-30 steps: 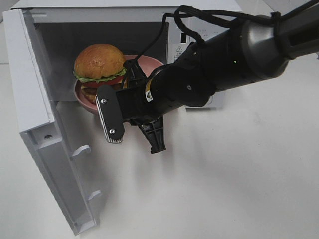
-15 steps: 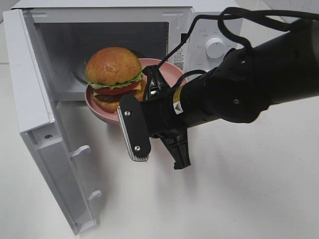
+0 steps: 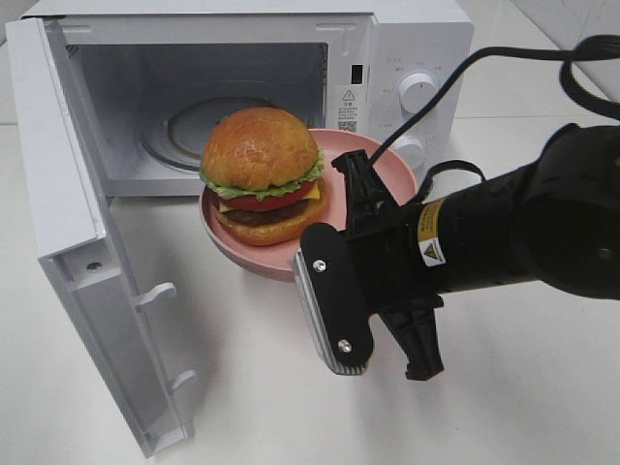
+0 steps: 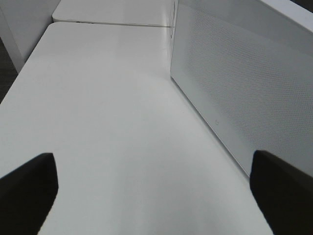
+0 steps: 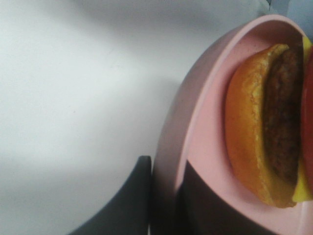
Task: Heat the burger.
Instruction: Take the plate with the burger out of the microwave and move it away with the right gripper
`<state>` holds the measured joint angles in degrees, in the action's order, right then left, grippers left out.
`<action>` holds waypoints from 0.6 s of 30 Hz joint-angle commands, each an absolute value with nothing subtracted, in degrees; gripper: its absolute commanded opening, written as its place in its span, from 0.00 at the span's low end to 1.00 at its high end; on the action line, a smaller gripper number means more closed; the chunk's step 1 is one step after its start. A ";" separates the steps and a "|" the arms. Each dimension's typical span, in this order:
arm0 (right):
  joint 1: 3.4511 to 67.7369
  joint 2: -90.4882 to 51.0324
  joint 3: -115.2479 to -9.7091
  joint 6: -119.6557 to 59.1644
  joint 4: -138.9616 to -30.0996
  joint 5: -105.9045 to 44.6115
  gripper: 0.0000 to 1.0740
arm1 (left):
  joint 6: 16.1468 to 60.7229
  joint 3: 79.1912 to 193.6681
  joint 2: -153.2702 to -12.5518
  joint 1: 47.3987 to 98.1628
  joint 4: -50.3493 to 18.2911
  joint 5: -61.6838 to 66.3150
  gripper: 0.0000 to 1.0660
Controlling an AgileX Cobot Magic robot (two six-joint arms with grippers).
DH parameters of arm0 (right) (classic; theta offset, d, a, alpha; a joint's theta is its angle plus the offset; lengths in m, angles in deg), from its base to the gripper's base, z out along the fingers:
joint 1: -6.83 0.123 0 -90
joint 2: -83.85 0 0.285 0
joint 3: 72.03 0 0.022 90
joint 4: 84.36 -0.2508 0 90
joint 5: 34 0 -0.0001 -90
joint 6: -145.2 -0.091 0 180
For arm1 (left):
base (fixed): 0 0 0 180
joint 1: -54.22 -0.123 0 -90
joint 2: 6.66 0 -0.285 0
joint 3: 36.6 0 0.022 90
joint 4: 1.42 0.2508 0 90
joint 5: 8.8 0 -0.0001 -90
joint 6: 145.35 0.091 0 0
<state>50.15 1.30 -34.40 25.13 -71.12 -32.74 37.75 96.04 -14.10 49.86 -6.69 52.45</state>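
The burger, with a glossy brown bun, lettuce, tomato, cheese and patty, sits on a round pink plate. The plate hangs in front of the open microwave, just outside its cavity. My right gripper is shut on the plate's right rim. In the right wrist view one finger lies outside the plate's wall and the other inside, next to the burger. My left gripper stands open over bare table, nothing between its fingers. It is out of the exterior view.
The microwave door is swung wide open to the left, its lower edge reaching the table's front. A glass turntable lies inside the cavity. A perforated white panel stands beside my left gripper. White table surrounds everything.
My right gripper has drawn the plate with the burger out of the microwave's mouth, toward the front and right. The door has not moved.
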 commanded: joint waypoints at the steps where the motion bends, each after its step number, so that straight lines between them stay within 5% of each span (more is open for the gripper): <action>1: 50.32 -3.91 -30.97 25.07 -70.44 -28.73 0.00 | 37.63 95.86 -13.24 49.81 -6.75 52.56 0.94; 18: 50.32 -20.01 -18.65 24.44 -70.49 -32.45 0.00 | 37.63 95.86 -13.24 49.81 -6.75 52.56 0.94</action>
